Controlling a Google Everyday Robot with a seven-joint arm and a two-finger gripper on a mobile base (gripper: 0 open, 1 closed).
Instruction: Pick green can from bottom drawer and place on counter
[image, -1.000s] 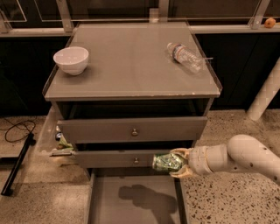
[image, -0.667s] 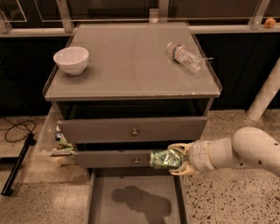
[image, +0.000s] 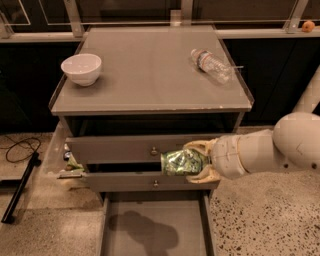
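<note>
My gripper (image: 192, 161) reaches in from the right and is shut on the green can (image: 181, 162), which lies sideways between the cream fingers (image: 200, 147). It holds the can in the air in front of the two knobbed drawers, above the open bottom drawer (image: 150, 230). The bottom drawer's grey floor is bare and shows the arm's shadow. The counter (image: 145, 75) is higher up, above the can.
A white bowl (image: 81, 68) stands on the counter's left side. A clear plastic water bottle (image: 211, 65) lies on its right side. My white arm (image: 280, 147) fills the right. A black cable (image: 20, 150) and a stand lie on the floor at left.
My gripper has lifted the green can, from level with the lower knobbed drawer up to between the two knobbed drawers, and moved it slightly left.
</note>
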